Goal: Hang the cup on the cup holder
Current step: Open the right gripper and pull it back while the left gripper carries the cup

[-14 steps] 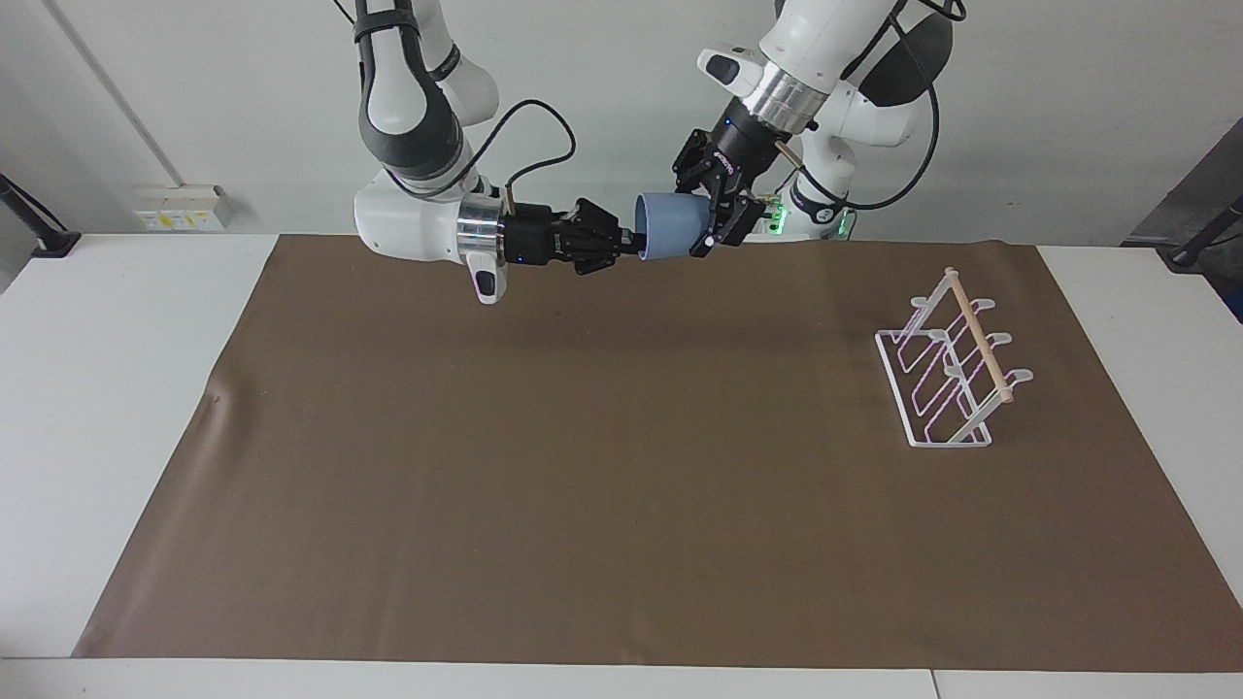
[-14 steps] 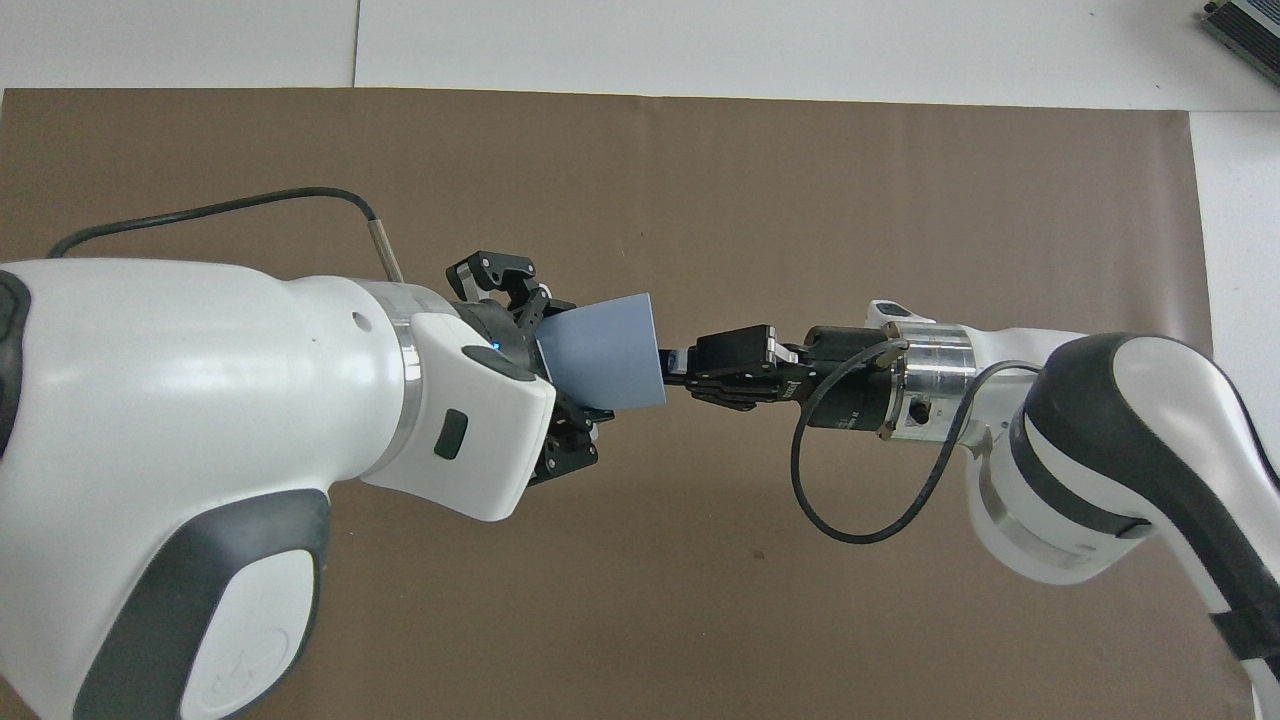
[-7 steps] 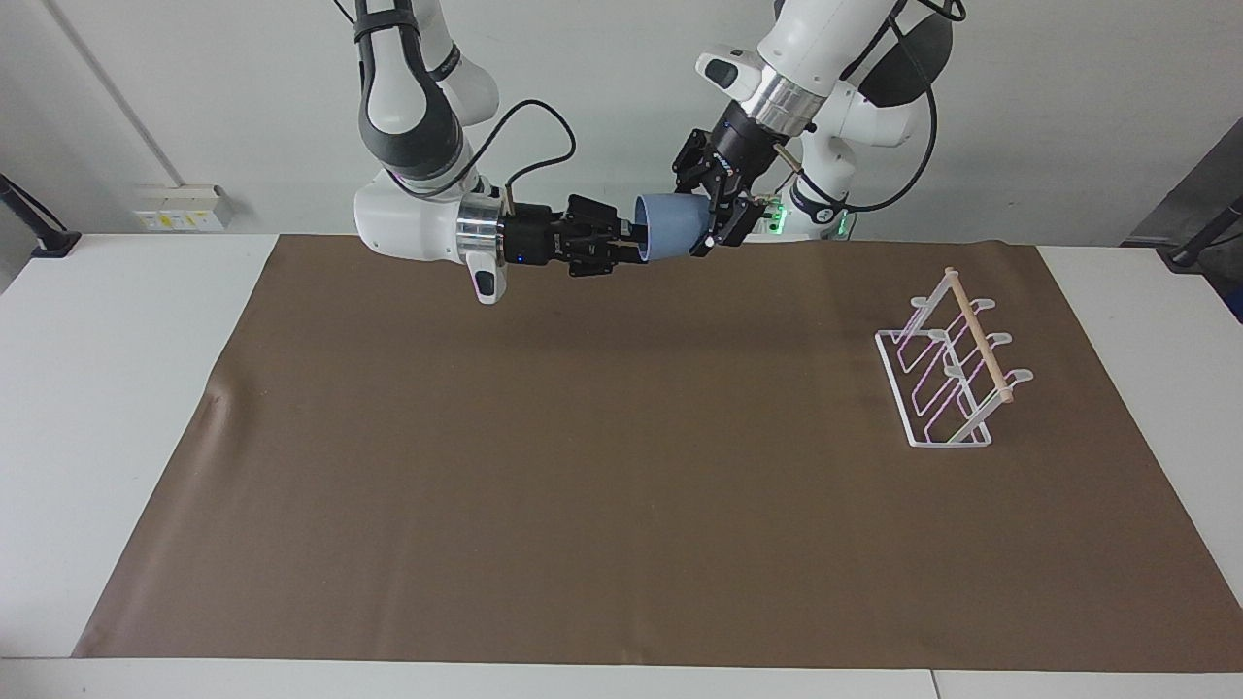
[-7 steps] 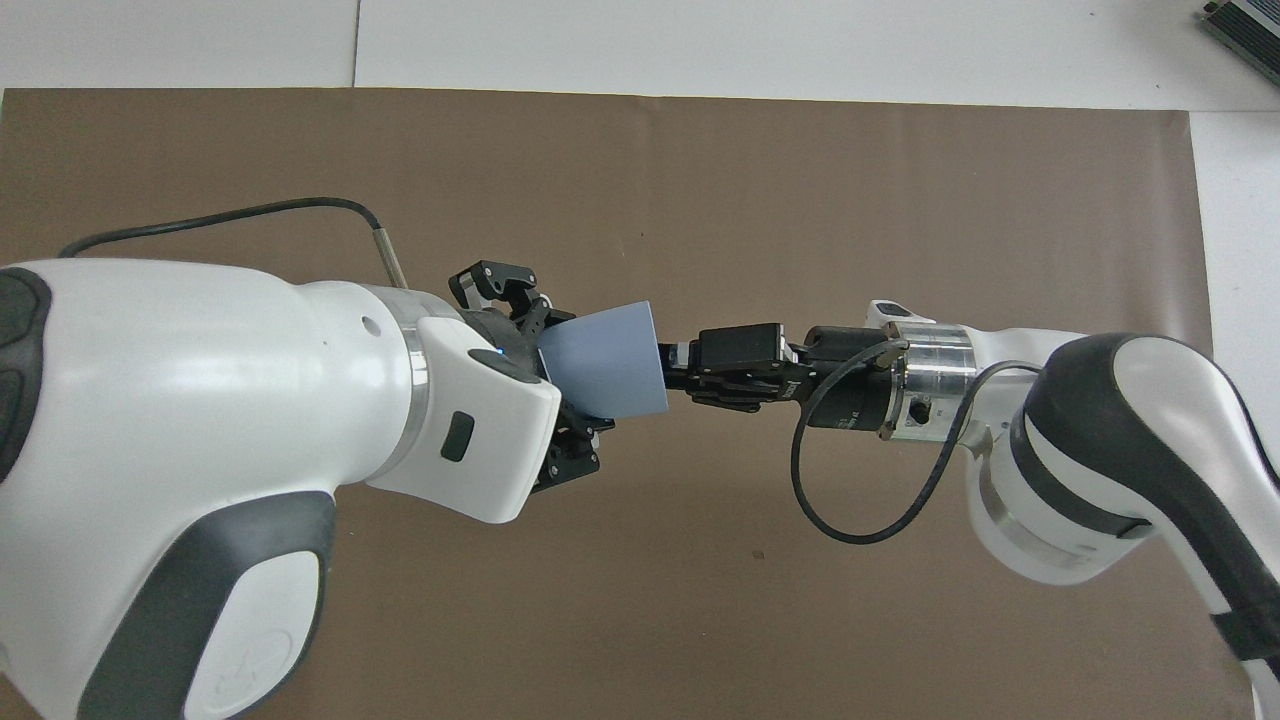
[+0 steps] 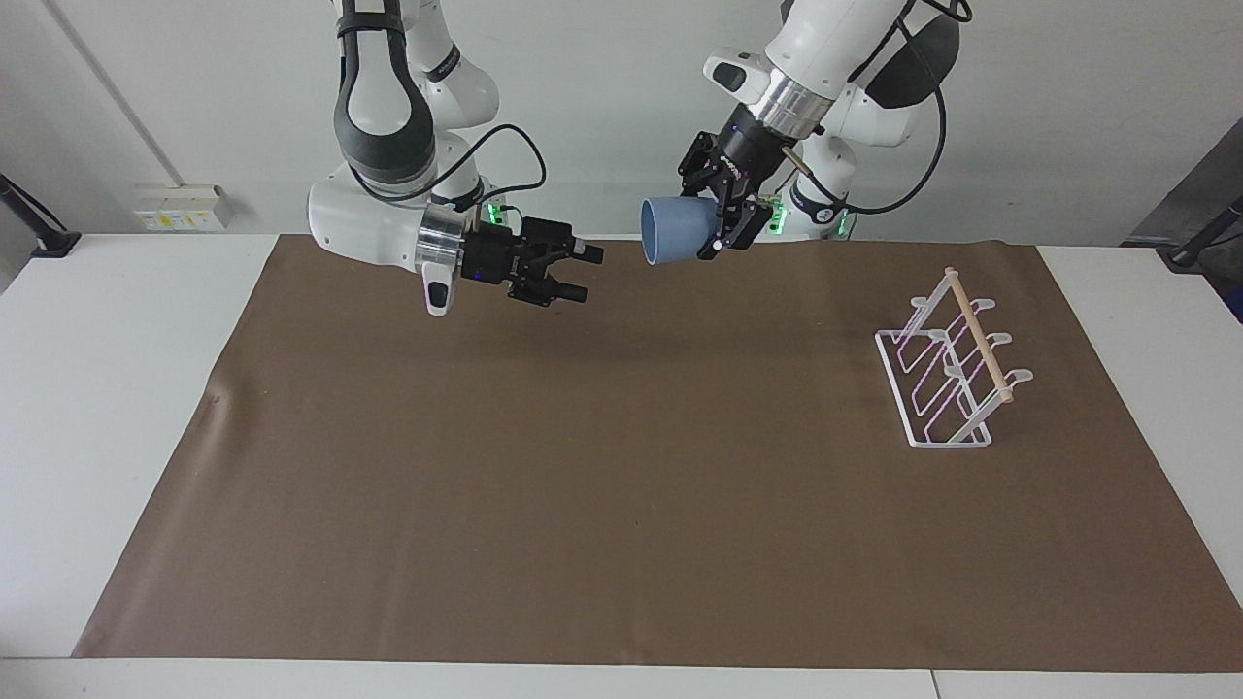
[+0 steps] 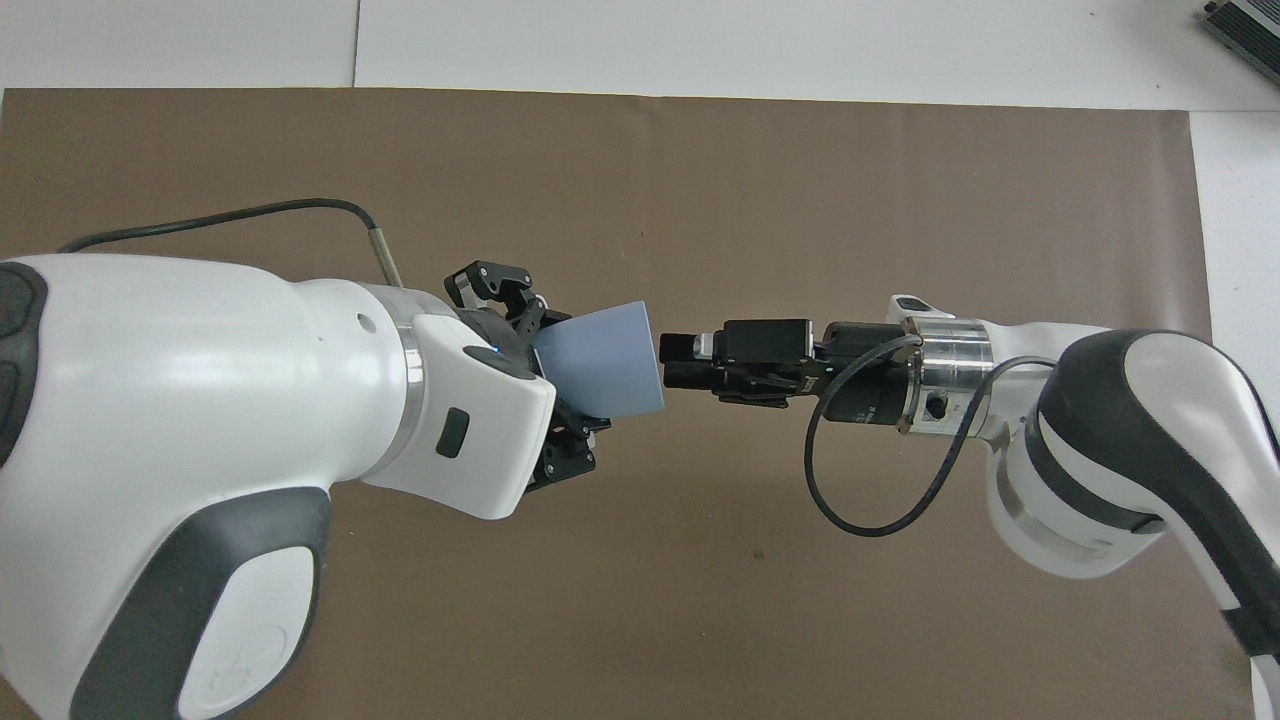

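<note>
The light-blue cup (image 5: 675, 231) hangs in the air over the mat's edge nearest the robots, lying on its side with its wide rim toward the right arm. My left gripper (image 5: 723, 209) is shut on its narrow base end. In the overhead view the cup (image 6: 605, 365) sticks out of the left gripper (image 6: 540, 372). My right gripper (image 5: 581, 272) is open and empty, a short gap from the cup's rim, and it also shows in the overhead view (image 6: 672, 360). The white wire cup holder (image 5: 947, 364) stands on the mat toward the left arm's end, with nothing on it.
A brown mat (image 5: 583, 485) covers most of the white table (image 5: 97, 388). The left arm's body hides the cup holder in the overhead view.
My right gripper has let go of the cup's rim, opened and drawn back toward the right arm's end. My left gripper keeps the cup and has tilted it slightly.
</note>
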### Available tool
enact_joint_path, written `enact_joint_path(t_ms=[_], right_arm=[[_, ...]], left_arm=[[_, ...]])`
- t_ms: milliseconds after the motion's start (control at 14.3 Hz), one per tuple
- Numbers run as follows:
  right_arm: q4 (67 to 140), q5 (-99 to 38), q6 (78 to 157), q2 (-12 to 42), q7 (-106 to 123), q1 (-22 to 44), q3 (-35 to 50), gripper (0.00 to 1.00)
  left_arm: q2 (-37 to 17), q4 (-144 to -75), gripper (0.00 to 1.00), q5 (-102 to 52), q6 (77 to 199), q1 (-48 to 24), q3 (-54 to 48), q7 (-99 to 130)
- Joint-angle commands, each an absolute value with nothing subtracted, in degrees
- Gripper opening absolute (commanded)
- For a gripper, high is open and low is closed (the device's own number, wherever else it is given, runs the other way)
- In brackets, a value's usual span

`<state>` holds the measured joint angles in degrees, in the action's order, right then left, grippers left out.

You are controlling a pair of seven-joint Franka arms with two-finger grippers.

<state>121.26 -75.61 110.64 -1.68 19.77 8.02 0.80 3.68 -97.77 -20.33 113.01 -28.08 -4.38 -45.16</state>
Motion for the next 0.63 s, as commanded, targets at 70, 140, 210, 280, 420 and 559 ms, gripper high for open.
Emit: enact_joint_path(t_ms=[70,140,210,280,420,559], right_arm=[[119.27,-53.24,116.01,-2.81,11.45,7.56,0.88,1.00],[118.48,-46.47,116.54,-2.73,8.64,7.56,0.88,1.00],[117.95,-39.71,117.15,-2.72,5.74,7.56,0.97,1.00],[117.78,-34.24,117.42,-2.81,4.15,7.56,0.88,1.00],[116.73,-26.05,117.33,-2.81,3.60,7.30,0.70,1.00],[115.49,-17.71,117.25,-2.81,3.52,5.98,0.79,1.00]], left_arm=[[3.96,-97.65,0.00,-19.34,110.40,-26.21,-4.04,-44.47],[3.96,-97.56,0.00,-17.51,109.17,-25.50,-4.04,-44.47],[4.04,-97.47,0.00,-16.53,106.90,-25.23,-3.87,-43.95],[4.13,-97.47,0.00,-15.91,105.22,-23.83,-3.43,-43.86],[4.22,-97.56,0.00,-9.96,103.63,-21.36,-3.52,-44.21],[4.22,-97.65,0.00,-4.95,101.61,-19.87,-3.08,-44.03]])
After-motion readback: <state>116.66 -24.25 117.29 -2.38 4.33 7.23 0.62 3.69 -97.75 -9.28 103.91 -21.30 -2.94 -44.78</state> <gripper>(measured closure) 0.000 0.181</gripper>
